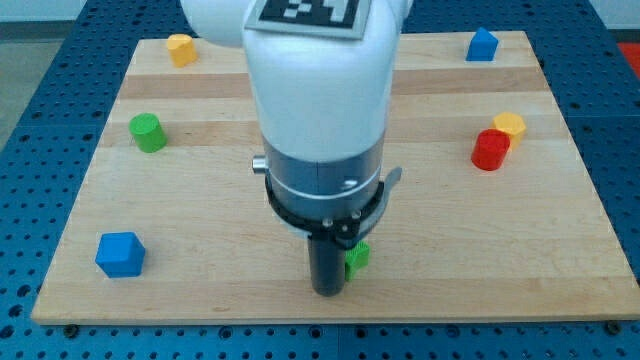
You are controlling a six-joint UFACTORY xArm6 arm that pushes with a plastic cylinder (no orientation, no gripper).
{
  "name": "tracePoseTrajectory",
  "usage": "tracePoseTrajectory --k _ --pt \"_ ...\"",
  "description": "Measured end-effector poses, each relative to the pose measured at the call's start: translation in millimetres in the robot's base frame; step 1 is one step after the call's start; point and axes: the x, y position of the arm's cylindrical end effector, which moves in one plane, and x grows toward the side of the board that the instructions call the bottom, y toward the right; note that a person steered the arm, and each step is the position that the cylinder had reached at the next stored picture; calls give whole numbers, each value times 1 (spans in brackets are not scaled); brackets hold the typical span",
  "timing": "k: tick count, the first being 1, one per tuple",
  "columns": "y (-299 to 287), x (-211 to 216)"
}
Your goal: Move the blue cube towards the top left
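The arm's bulk hides much of the desk (560,250), my tip (328,292) touching a half-hidden green block (358,257) near the bottom edge, no fingers to open, while the blue cube (120,254) sits by the bottom-left corner.

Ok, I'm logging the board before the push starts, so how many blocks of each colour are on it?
Blue: 2, the blue cube and a blue block
Green: 2, a green cylinder and a green block half hidden beside my tip
Yellow: 2, one at the view's top left, one at the right
Red: 1 in view, a red cylinder
Total: 7 in view
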Motion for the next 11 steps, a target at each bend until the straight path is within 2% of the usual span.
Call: tracePoseTrajectory --k 2,3,5,6,9,11 --pt "49 -18" --pt "52 -42" --pt "-7 -50" --pt "-7 -65" --pt "75 -71" --pt "104 -71"
